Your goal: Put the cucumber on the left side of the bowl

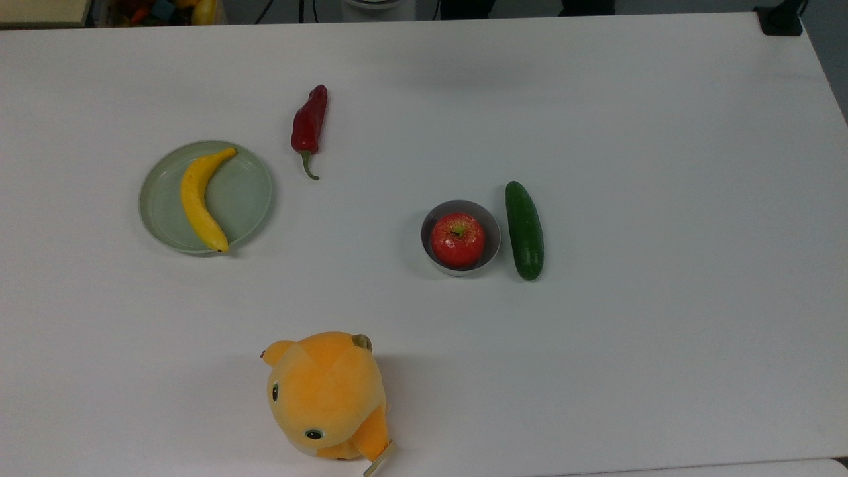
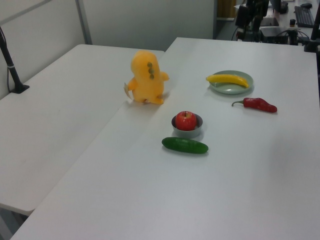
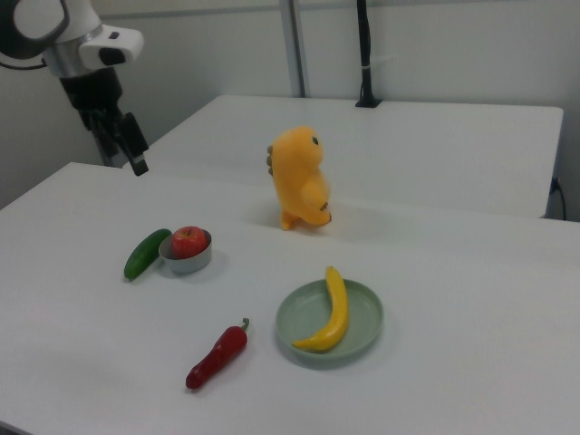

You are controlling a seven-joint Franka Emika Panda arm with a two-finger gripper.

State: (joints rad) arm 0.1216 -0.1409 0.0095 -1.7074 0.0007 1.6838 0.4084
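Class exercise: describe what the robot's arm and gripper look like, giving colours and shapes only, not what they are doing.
In the right view the arm has rounded, glossy white casings with a dark joint section and a boxy white block at the wrist. Below it sits a black gripper with slim black fingers. No cables or markings can be made out on it.

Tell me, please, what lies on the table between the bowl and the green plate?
Nothing: in the top view, the table between the bowl and the plate is bare. The chili pepper lies off that line, farther up.

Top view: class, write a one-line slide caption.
Cucumber lies beside the bowl holding an apple.
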